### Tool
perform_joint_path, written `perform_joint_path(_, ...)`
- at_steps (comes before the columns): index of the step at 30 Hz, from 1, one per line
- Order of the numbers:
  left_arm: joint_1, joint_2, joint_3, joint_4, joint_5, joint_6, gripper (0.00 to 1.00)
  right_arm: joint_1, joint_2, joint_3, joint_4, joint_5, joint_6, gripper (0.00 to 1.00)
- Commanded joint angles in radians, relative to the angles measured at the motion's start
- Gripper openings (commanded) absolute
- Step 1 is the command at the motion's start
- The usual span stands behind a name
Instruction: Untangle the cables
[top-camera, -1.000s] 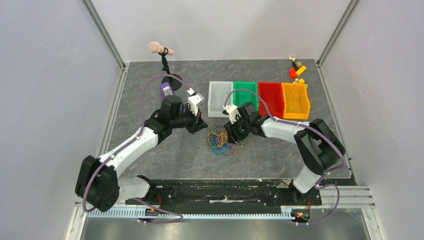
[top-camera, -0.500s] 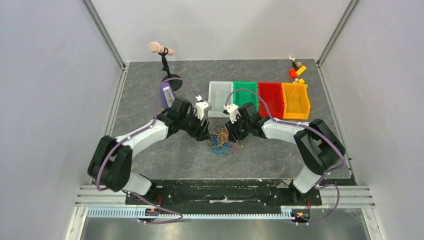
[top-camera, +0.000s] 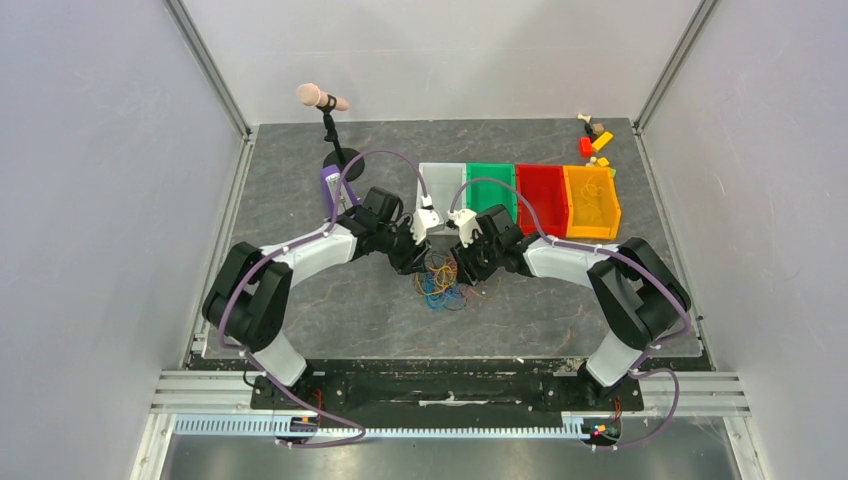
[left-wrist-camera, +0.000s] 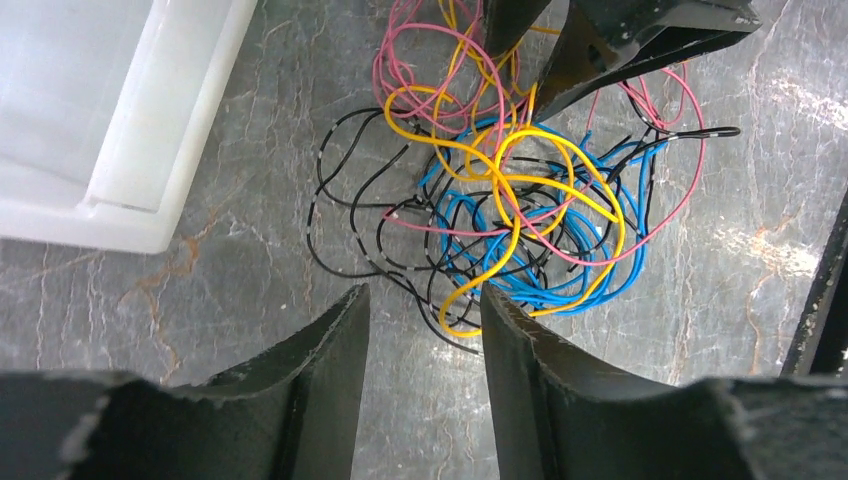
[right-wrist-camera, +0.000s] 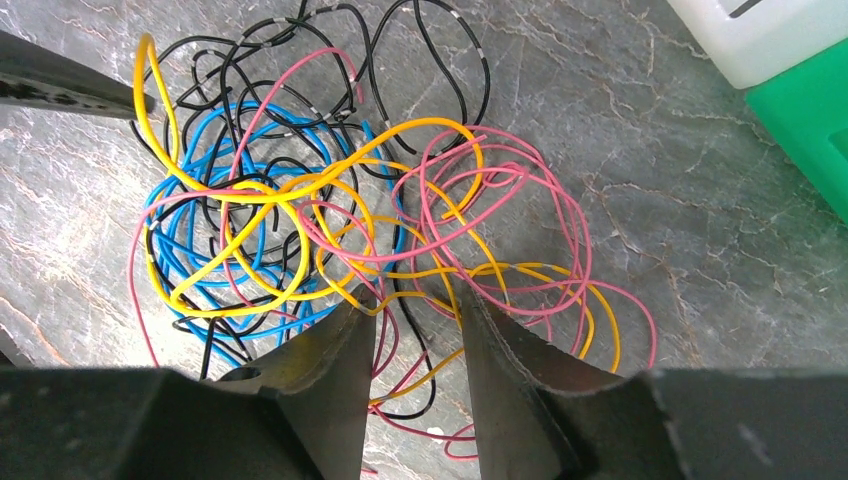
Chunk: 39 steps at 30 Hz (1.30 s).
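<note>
Flanking the cables (top-camera: 440, 282), both arms; heap lies six o'clock from white bin (top-camera: 440, 185). Grasp step, I judge.
Left wrist: left gripper (left-wrist-camera: 425, 300) half open, empty, heap at twelve.
Right wrist: right gripper (right-wrist-camera: 418, 300) part open astride loose strands, nothing pinched.
Next probably: clamp one, pull outward.

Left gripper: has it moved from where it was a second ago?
Yes. The left gripper has come down, with little sideways shift, and now sits just below the bin's left corner, at the edge of the cables.
</note>
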Motion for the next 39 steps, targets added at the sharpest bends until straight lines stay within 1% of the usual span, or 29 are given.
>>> perform_joint_path(1, -0.008, 0.029, 0.054, 0.026, 0.076, 0.134, 0.5, 0.002, -0.002, 0.017, -0.047, -0.022, 0.018, 0.4)
perform_joint_path(3, -0.008, 0.02, 0.047, 0.018, 0.094, 0.178, 0.47, 0.001, -0.003, 0.017, -0.054, -0.021, 0.017, 0.4)
perform_joint_path(7, -0.009, -0.007, 0.012, 0.043, 0.128, 0.248, 0.44, 0.0, -0.004, 0.012, -0.062, -0.022, 0.015, 0.4)
perform_joint_path(11, -0.008, -0.003, -0.002, 0.051, 0.174, 0.373, 0.38, 0.0, -0.004, 0.007, -0.062, -0.027, 0.019, 0.39)
perform_joint_path(13, -0.01, 0.005, -0.005, 0.037, 0.193, 0.448, 0.38, 0.0, -0.002, 0.008, -0.062, -0.029, 0.022, 0.39)
perform_joint_path(19, -0.021, 0.047, 0.019, 0.018, 0.183, 0.537, 0.39, 0.0, 0.0, 0.016, -0.065, -0.032, 0.02, 0.39)
perform_joint_path(22, -0.026, 0.045, 0.008, 0.035, 0.18, 0.538, 0.33, 0.0, 0.003, 0.017, -0.065, -0.027, 0.02, 0.39)
perform_joint_path(25, -0.042, 0.016, -0.007, -0.018, 0.166, 0.578, 0.23, 0.0, 0.006, 0.019, -0.062, -0.02, 0.017, 0.4)
perform_joint_path(26, -0.046, -0.002, -0.017, -0.024, 0.158, 0.572, 0.18, -0.002, 0.01, 0.019, -0.06, -0.014, 0.015, 0.4)
perform_joint_path(27, -0.046, -0.027, -0.023, -0.038, 0.156, 0.561, 0.11, -0.001, 0.012, 0.02, -0.06, -0.007, 0.013, 0.4)
perform_joint_path(28, -0.046, -0.056, -0.025, -0.052, 0.152, 0.535, 0.06, -0.001, 0.015, 0.021, -0.06, 0.009, 0.012, 0.4)
perform_joint_path(29, -0.046, -0.096, -0.026, -0.05, 0.142, 0.492, 0.02, 0.0, 0.018, 0.02, -0.061, 0.023, 0.012, 0.4)
perform_joint_path(31, -0.044, -0.193, -0.024, -0.043, 0.122, 0.378, 0.02, -0.001, 0.02, 0.013, -0.059, 0.061, 0.003, 0.4)
perform_joint_path(35, -0.036, -0.414, 0.015, -0.098, 0.126, 0.203, 0.02, -0.001, 0.021, 0.003, -0.059, 0.112, -0.01, 0.41)
perform_joint_path(39, -0.024, -0.549, 0.087, -0.181, 0.089, 0.08, 0.02, -0.007, 0.016, -0.018, -0.059, 0.137, -0.026, 0.43)
